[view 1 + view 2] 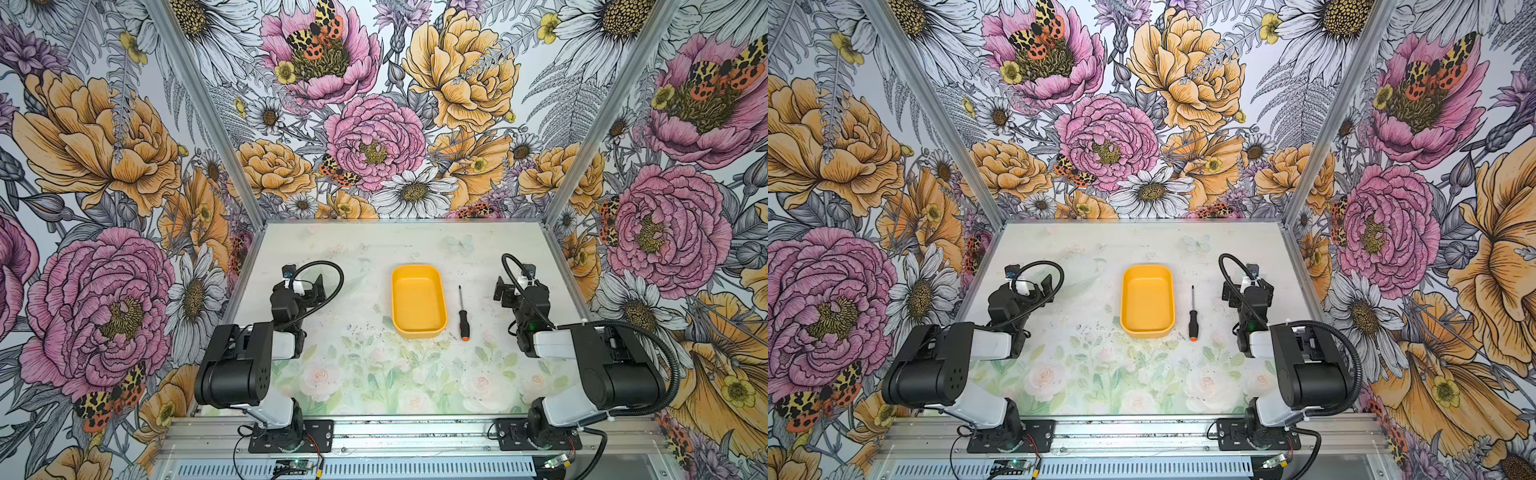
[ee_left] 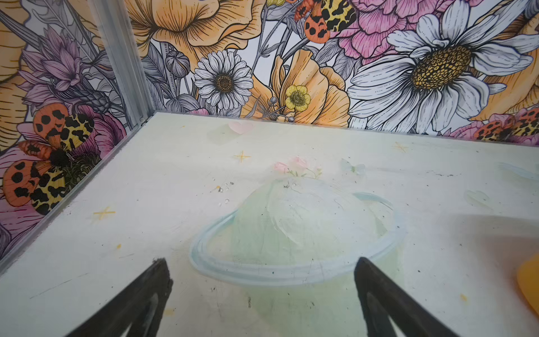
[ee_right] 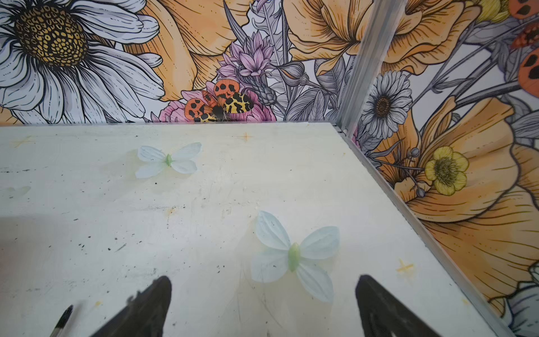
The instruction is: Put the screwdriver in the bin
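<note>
While the screwdriver [image 1: 463, 313] lies on the tabletop [image 1: 374, 374] just beside the bin [image 1: 418, 305], both my jaws stand apart, empty. Pickup not yet begun; my right arm should descend over the handle.

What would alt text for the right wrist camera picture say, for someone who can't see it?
The open right end effector hangs over a pale, scuffed table printed with faint butterflies, holding nothing. The tip of the screwdriver pokes in at one corner of the picture. Floral wallpaper rises behind the table.
</note>
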`<action>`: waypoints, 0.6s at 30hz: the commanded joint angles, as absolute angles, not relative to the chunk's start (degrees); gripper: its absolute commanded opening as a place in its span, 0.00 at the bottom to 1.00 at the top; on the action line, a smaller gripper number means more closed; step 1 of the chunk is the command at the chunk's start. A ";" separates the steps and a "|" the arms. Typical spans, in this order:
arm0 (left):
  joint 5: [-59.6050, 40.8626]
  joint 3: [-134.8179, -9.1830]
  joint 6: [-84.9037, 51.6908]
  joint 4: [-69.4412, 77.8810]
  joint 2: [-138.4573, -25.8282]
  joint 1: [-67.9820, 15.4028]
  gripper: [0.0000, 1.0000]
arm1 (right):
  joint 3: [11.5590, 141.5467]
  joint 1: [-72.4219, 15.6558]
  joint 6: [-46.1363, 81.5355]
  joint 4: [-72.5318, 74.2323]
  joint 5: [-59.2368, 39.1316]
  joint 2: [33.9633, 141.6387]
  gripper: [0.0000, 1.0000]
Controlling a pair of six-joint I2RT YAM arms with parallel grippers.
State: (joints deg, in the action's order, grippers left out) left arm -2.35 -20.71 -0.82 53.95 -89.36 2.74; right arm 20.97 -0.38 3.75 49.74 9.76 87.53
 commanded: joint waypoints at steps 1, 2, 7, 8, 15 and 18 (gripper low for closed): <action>-1.87 -21.71 0.33 53.96 -88.98 2.37 0.99 | 22.25 -0.17 4.05 49.83 8.79 87.93 0.99; -1.85 -21.74 0.35 53.96 -88.97 2.37 0.99 | 22.25 -0.11 4.12 49.83 8.74 87.92 1.00; -1.93 -21.71 0.33 53.86 -89.03 2.43 0.99 | 22.24 -0.10 4.12 49.83 8.74 87.98 1.00; -2.10 -21.71 0.33 53.88 -89.03 2.44 0.99 | 22.25 -0.14 4.13 49.91 8.76 87.98 0.99; -1.74 -22.03 0.02 52.95 -88.59 2.70 0.99 | 22.40 0.33 4.48 49.65 8.08 87.87 1.00; -1.45 -23.51 0.16 46.84 -84.59 2.51 0.99 | 22.75 0.02 4.73 49.00 10.11 87.27 0.98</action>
